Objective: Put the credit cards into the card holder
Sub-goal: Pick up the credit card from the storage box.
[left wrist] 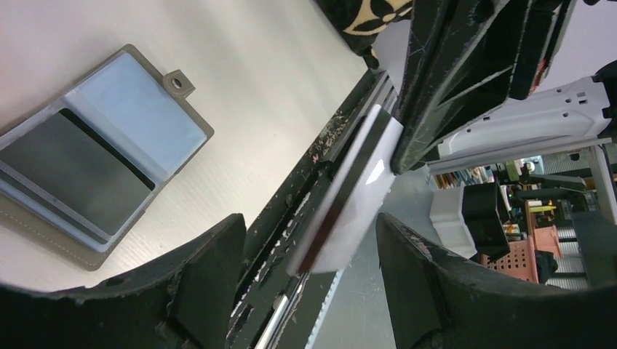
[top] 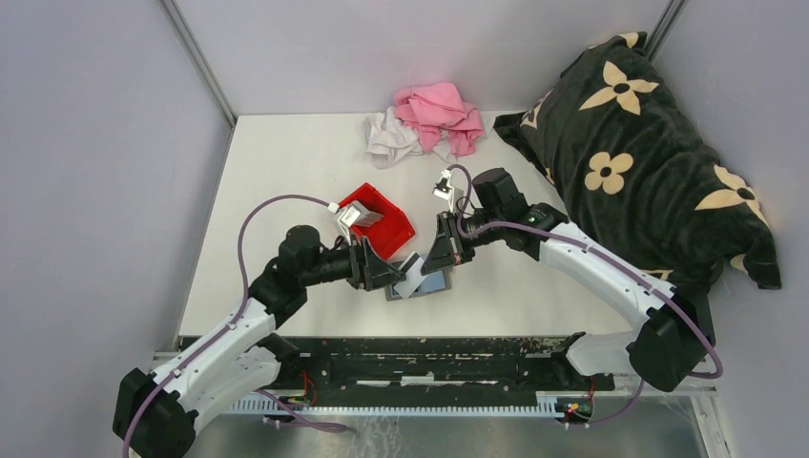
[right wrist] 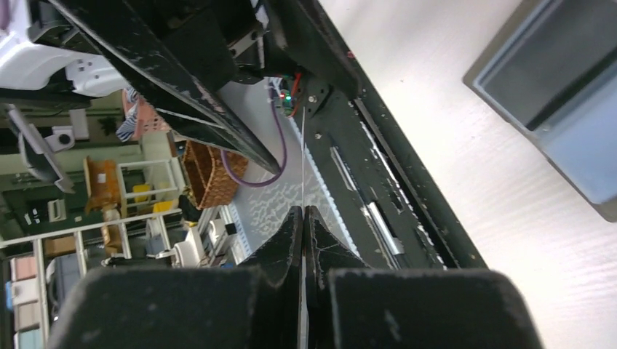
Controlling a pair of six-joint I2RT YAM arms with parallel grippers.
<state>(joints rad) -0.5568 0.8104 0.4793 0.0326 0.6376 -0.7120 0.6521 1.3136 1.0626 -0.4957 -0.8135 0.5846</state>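
Right gripper [right wrist: 303, 222] clenched on one card [left wrist: 353, 196], which is lifted and seen edge-on from its wrist cam. Left gripper [left wrist: 309, 273] released, fingers [left wrist: 207, 280] either side of that card with gaps, no contact. Wallet [left wrist: 94, 156] lies open on the table [top: 286, 191], centre-near, right by both grippers.

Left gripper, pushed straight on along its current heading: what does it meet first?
Probably the credit card pinched by the right gripper, which sits between the left gripper's open fingers; depth is unclear.
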